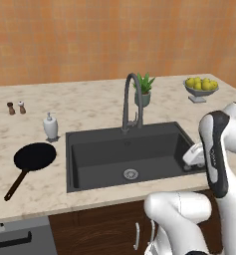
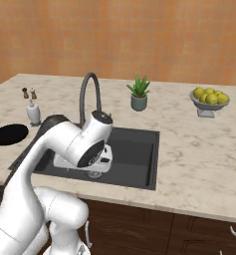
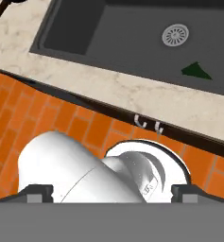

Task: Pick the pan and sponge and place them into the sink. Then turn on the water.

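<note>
Fingers (image 3: pixel 38 192) spread wide, nothing between them - empty. In the left base view, hand parked over the sink (image 1: pixel 69 149) at its 3 o'clock edge.

Pan (image 1: pixel 35 156) flat on the counter (image 1: pixel 89 107), just outside the sink's 9 o'clock rim, not yet moved into the basin. From the hand, pan lies straight toward 9 o'clock, with the whole width of the basin in between. Handle (image 1: pixel 15 187) runs from the pan body toward 7 o'clock, ending near the counter's front edge, so the long axis sits on the 1-to-7 line in that view. End of the handle also pokes into the hand view's far corner at 11 o'clock.

Drain (image 3: pixel 175 35) bare in the basin floor. Dark green wedge (image 3: pixel 196 71) close to the drain at its 5 o'clock in the hand view - possibly the sponge, cannot tell for sure. Faucet (image 1: pixel 131 99) upright at the sink's 12 o'clock rim, no stream visible. Soap dispenser (image 1: pixel 51 126) just beyond the pan at its 1 o'clock.

Likely next: a long sweep across the basin toward 9 o'clock, then a turn of the wrist so the fingers close across the thin handle rather than along it. Worth minding: the faucet's arch, which stands not far off that path.
</note>
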